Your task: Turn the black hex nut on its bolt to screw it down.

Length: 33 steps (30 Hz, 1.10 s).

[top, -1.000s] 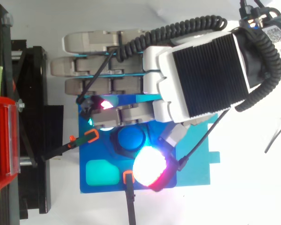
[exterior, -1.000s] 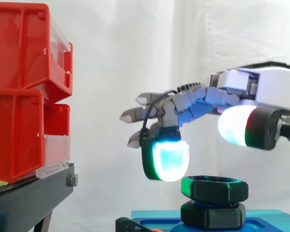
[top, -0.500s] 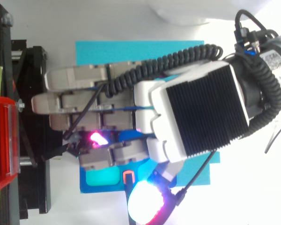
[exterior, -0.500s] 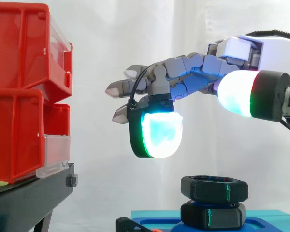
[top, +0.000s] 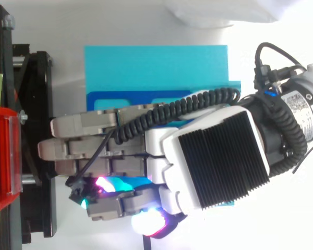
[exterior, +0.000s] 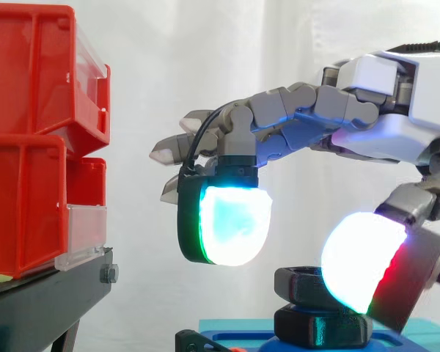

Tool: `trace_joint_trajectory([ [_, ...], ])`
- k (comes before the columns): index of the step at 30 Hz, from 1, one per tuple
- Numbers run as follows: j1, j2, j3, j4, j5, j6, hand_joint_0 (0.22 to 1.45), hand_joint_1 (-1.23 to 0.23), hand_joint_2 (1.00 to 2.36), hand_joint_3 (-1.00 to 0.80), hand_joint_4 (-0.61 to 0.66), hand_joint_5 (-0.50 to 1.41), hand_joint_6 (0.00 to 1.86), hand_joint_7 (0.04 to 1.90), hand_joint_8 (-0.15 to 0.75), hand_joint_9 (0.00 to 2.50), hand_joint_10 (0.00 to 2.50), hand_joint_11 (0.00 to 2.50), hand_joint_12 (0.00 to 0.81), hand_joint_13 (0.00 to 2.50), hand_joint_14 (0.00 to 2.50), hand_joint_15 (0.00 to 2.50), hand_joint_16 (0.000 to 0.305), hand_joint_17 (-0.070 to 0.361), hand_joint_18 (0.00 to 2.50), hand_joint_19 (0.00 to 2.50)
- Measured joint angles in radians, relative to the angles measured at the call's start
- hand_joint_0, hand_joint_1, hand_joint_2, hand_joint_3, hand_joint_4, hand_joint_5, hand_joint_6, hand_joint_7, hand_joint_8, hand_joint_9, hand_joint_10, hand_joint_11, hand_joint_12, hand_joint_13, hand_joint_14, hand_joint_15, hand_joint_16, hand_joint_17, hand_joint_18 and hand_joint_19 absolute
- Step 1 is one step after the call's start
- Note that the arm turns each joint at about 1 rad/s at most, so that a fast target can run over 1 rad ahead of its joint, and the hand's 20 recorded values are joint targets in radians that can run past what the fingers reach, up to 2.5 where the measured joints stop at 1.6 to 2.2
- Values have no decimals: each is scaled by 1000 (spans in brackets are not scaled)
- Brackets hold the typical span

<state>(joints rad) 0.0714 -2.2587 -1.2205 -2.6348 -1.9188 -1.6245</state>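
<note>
Evidently the approach was the step in hand, since no grasp had yet been made. The hand (exterior: 396,117) was held above the work with most fingers stretched nearly straight and one bent downward, and nothing was held in it. The blue plate (top: 156,67) was spread beneath the fingers and palm.

The black hex nut (exterior: 302,282) was seated below the palm, off to one side of both the bent finger's cyan pad (exterior: 227,224) and the thumb's white pad (exterior: 359,260). The cyan pad was hung higher than the nut and apart from it. The thumb pad was seen across the nut's corner, and whether contact was made could not be told.

The nut was laid level, with its bore and the bolt's long axis judged upright, pointed toward the palm. A lower black hex piece (exterior: 315,328) was stacked directly under it, touching.

For the next move, the pads would need to be lowered and closed onto opposite flats, and the nut then turned about that upright axis.
</note>
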Motion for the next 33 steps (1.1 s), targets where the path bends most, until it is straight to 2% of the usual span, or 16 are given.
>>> trace_joint_trajectory([
  [5, 4, 0, 0, 0, 6, -1, 447, -667, 1000, -500, 179, -205, 503, 1119, 210, 490, 5, 129, 307, 278, 0, 0, 52, 116, 140, 0],
  [7, 5, 0, 0, 0, 7, -2, 421, -536, 1000, -500, 201, -198, 503, 1109, 229, 504, 4, 144, 322, 282, 0, 0, 54, 122, 147, 0],
  [10, 6, 0, -1, 0, 7, -3, 405, -444, 1000, -500, 218, -191, 503, 1093, 240, 515, 5, 125, 332, 286, 0, 0, 56, 127, 147, 0],
  [18, 6, 0, -1, -9, 7, -3, 397, -277, 1000, -500, 220, -184, 503, 1064, 254, 541, 4, 130, 337, 285, 0, 0, 59, 133, 125, 0],
  [30, -11, 1, -1, -39, -3, -3, 409, -300, 1000, -500, 210, -185, 503, 1042, 251, 541, 4, 129, 333, 281, 0, 0, 58, 130, 111, 0],
  [33, -14, 1, -1, -40, -7, -3, 371, -410, 1000, -500, 215, -192, 503, 1009, 261, 533, 4, 132, 348, 286, 0, 0, 62, 139, 130, 0],
])
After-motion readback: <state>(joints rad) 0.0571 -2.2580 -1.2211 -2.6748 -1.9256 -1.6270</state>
